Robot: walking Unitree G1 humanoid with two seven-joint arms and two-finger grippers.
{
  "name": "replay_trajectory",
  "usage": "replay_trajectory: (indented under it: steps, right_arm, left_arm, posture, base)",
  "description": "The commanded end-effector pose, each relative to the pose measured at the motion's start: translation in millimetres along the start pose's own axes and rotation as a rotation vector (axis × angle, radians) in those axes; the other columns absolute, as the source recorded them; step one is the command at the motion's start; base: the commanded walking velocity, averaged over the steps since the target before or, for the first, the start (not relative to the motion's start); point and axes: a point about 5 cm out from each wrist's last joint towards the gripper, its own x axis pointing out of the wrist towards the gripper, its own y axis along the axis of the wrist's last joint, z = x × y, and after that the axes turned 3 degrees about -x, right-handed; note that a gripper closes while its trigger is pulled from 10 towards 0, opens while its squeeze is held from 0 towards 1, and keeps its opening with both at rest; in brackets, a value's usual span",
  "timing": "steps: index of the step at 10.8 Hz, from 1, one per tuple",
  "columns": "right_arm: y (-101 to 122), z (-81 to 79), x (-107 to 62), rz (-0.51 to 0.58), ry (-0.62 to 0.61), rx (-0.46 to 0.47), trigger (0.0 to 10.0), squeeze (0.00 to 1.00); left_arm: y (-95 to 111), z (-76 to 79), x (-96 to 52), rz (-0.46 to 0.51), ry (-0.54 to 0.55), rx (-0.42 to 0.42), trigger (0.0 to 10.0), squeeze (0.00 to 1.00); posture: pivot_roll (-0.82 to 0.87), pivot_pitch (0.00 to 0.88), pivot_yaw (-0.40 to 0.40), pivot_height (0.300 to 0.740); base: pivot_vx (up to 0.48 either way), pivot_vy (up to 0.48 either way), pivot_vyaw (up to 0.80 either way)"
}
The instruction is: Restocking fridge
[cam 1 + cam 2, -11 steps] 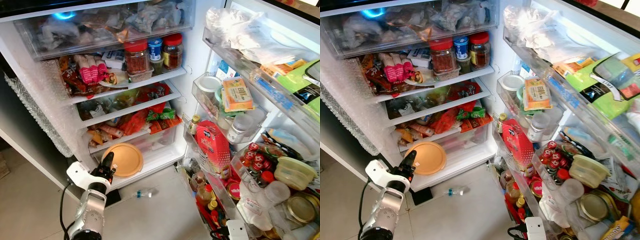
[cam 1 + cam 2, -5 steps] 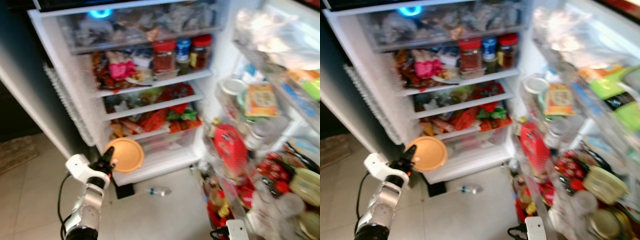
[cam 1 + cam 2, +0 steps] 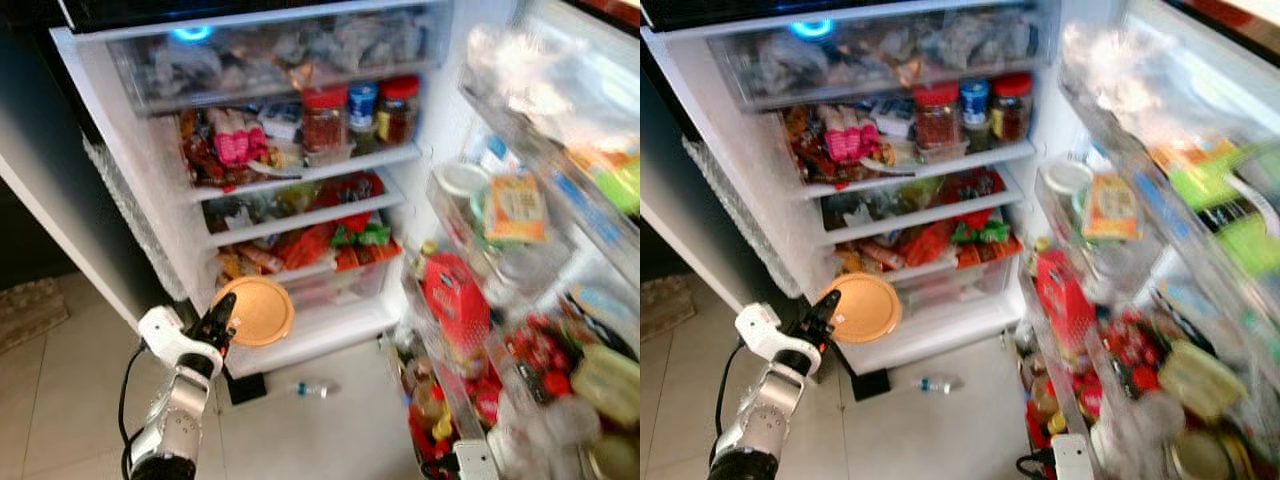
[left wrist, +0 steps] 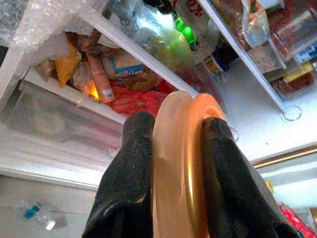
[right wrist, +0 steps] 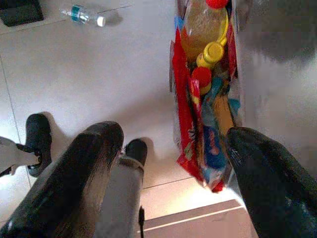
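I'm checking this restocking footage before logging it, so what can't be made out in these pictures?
- Flat round orange container: contents unknown; opaque, pinched edge-on by the left gripper in the left wrist view.
- Fridge door shelves: labels unreadable in both eye views, motion blur.
- Frosted top drawer: contents just vague shapes.
- Small plastic bottle on the floor: too small to read.
- Right gripper: open over the floor; its arm is cut off by the frame.

**Open fridge, lid at the bottom left**

The left hand (image 3: 222, 322) pinches a round lid (image 3: 255, 311) before the lowest drawer (image 3: 330, 285). Jars (image 3: 325, 118) stand on the shelf above — packets fill the shelves between. A small bottle (image 3: 312, 388) lies on the floor (image 3: 300, 430), before the fridge; the door racks (image 3: 500, 300) stand right.
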Motion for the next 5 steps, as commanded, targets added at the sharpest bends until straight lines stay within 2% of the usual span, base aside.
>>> replay_trajectory:
  steps: [1,5]
  right_arm:
    - [-1.8,-0.4,-0.3,-0.006,-0.007,0.001,10.0,0.00]
    - [-0.6,-0.8,0.1,-0.003,-0.010,-0.002,10.0,0.00]
  left_arm:
    - [2.0,1.7,0.0,0.000,-0.007,0.002,10.0,0.00]
    - [-3.5,6.5,-0.2,-0.030,-0.031,-0.005,10.0,0.00]
  posture:
    - [-0.10,0.108,-0.018,0.740]
    - [-0.09,0.118,-0.016,0.740]
  base:
    - [0.356,0.000,0.00]
    - [0.358,0.000,0.00]
